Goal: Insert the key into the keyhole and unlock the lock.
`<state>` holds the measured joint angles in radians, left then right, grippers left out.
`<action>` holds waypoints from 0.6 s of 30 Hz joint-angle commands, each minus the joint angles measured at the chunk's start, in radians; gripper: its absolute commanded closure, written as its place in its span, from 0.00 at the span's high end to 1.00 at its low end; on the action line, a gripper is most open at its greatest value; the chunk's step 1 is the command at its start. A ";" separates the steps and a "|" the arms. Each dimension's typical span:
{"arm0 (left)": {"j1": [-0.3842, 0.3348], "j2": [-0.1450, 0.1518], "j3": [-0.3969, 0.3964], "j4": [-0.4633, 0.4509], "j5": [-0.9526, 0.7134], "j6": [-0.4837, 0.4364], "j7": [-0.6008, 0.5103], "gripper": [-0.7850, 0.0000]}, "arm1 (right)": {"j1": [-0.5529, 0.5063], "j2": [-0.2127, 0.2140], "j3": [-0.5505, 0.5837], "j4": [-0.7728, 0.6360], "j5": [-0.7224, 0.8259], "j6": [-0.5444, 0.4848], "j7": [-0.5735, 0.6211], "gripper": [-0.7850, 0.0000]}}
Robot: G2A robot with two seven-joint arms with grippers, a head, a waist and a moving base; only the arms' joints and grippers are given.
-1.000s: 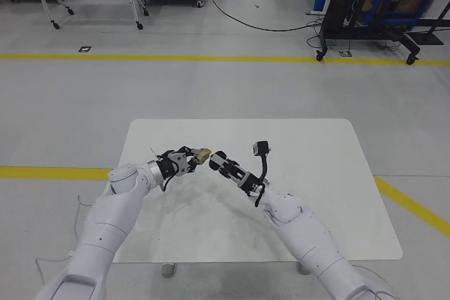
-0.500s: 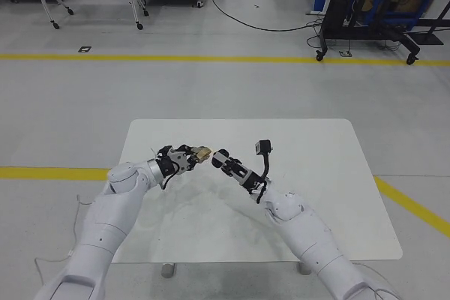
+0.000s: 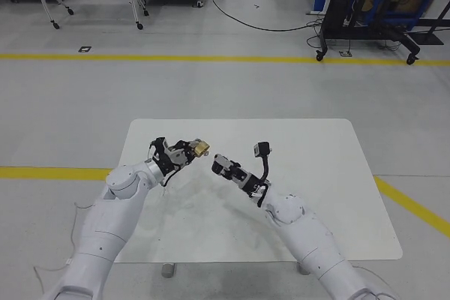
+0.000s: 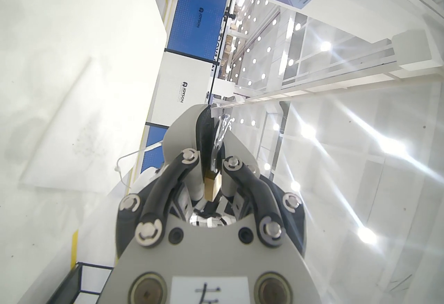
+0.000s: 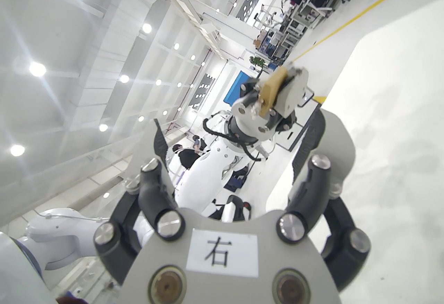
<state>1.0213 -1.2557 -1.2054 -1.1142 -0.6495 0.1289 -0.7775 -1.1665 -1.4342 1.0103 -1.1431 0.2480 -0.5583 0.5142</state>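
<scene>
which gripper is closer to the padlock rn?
Left. The left gripper is shut on the padlock, holding it above the table. The right gripper is open and empty, facing the padlock across a clear gap.

L gripper (image 3: pixel 189 151) holds brass lock (image 3: pixel 200 147); R gripper (image 3: pixel 217 160) near, prob. empty.

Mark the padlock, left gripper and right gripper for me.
padlock (image 5: pixel 272 90), right wrist view, side of the brass body.
left gripper (image 3: pixel 192 149), top view, between its fingertips at the padlock.
right gripper (image 3: pixel 217 160), top view, between its open fingertips.
</scene>
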 commanded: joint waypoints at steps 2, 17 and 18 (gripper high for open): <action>0.000 0.001 -0.001 -0.002 0.003 0.004 -0.011 0.00 | 0.009 0.001 0.019 0.018 0.381 0.156 0.209 1.00; -0.006 0.004 0.010 -0.001 0.015 -0.016 -0.087 0.00 | 0.029 -0.014 0.014 0.064 0.555 0.271 0.293 0.36; -0.007 0.004 0.010 -0.001 0.017 -0.018 -0.088 0.00 | 0.031 -0.016 0.008 0.069 0.552 0.272 0.291 0.35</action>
<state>1.0148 -1.2517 -1.1955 -1.1155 -0.6336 0.1124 -0.8649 -1.1380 -1.4487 1.0244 -1.0788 0.8030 -0.2873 0.8072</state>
